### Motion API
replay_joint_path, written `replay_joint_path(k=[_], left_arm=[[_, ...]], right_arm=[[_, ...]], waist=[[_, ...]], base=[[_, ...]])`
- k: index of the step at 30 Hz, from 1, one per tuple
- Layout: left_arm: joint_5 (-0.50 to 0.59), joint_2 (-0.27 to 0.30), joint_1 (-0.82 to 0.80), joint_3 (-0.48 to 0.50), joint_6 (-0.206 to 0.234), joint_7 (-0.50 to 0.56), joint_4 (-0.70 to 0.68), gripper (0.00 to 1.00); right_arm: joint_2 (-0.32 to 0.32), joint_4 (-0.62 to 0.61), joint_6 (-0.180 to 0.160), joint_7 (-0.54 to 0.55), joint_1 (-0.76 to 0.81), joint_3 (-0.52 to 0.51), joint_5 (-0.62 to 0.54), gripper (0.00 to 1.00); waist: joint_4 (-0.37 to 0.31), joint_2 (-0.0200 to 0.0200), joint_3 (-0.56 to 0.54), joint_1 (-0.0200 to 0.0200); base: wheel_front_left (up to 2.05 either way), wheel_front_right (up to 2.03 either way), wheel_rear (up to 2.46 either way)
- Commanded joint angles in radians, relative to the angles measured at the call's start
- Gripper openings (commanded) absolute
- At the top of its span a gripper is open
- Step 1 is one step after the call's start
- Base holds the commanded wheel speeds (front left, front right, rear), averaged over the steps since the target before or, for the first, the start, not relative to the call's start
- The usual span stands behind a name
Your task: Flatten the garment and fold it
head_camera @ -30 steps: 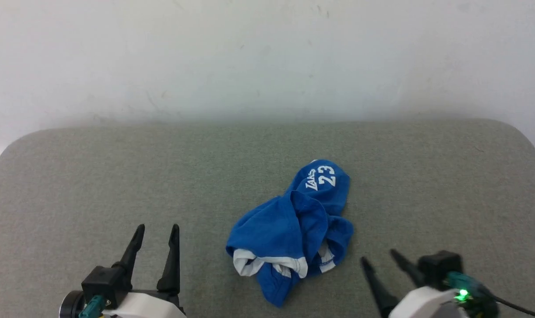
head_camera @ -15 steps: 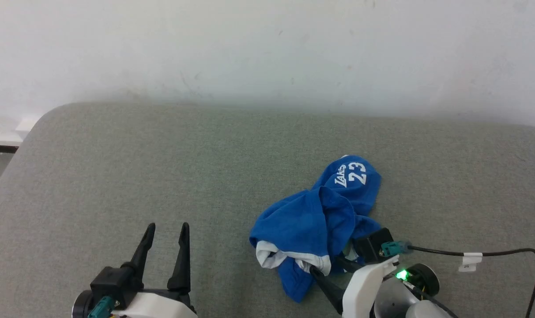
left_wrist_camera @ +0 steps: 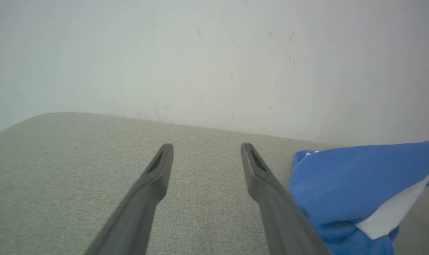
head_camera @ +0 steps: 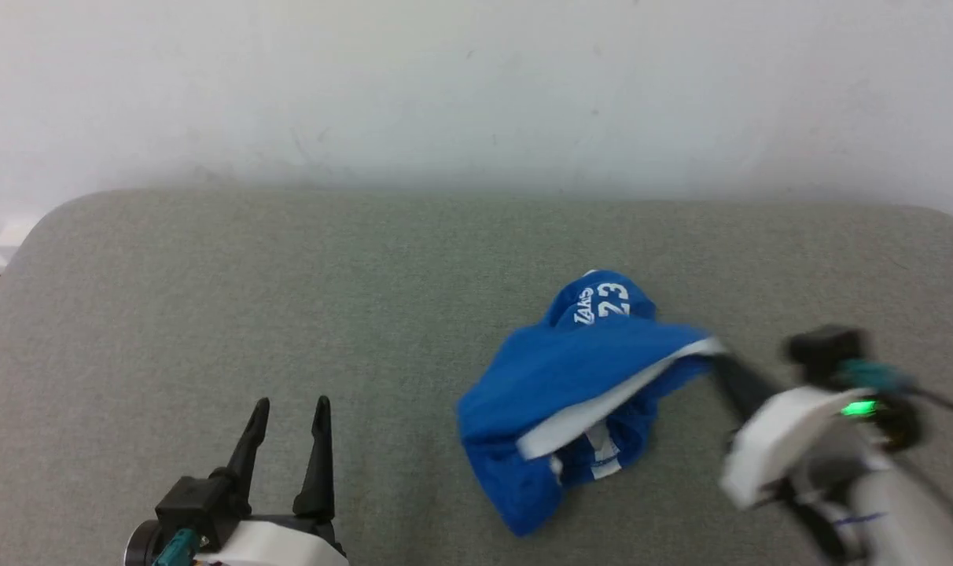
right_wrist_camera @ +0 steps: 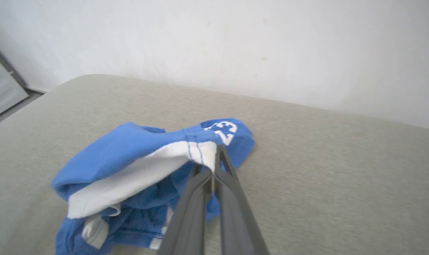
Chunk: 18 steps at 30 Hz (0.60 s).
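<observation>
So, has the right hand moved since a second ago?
Yes. From the shorts' near side, the right hand has travelled toward the wall, now nearly level with the "23" print, shut on the white hem band.

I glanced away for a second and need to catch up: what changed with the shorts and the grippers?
The right gripper reached in from the lower right, shut its jaws on the white hem of the shorts and drew it off to the right, lifting and stretching that edge. The left gripper stayed open and idle, and the "23" end stayed on the grey pad. The camera shifted a little.
</observation>
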Motion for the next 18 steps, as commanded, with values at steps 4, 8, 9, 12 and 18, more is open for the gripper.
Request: replay_joint_path(k=[4, 8, 9, 12, 18], left_arm=[[0.007, -0.005, 0.003, 0.004, 0.009, -0.004, 0.008, 1.00], [0.006, -0.006, 0.008, 0.007, 0.013, -0.005, 0.009, 1.00], [0.006, -0.006, 0.009, 0.008, 0.014, -0.005, 0.008, 1.00], [0.006, -0.003, 0.008, 0.011, 0.015, -0.005, 0.011, 1.00], [0.007, 0.000, 0.002, 0.007, 0.017, -0.005, 0.021, 1.00]], right_arm=[[-0.046, -0.037, -0.001, 0.020, 0.089, -0.242, -0.078, 0.00], [-0.022, -0.043, -0.001, 0.057, 0.204, -0.467, -0.152, 0.00], [-0.006, -0.039, -0.001, 0.062, 0.226, -0.508, -0.157, 0.00], [0.039, -0.001, -0.001, 0.062, 0.277, -0.596, -0.187, 0.00], [0.095, 0.058, -0.001, -0.048, 0.281, -0.632, -0.178, 1.00]], waist=[[-0.032, -0.0001, -0.002, -0.0001], [-0.049, -0.0001, 0.003, -0.0001], [-0.052, -0.0001, 0.005, -0.0001], [-0.061, -0.0001, 0.012, -0.0001], [-0.069, -0.0001, 0.017, -0.0001]], base=[[0.00, 0.00, 0.00], [0.00, 0.00, 0.00], [0.00, 0.00, 0.00], [0.00, 0.00, 0.00], [0.00, 0.00, 0.00]])
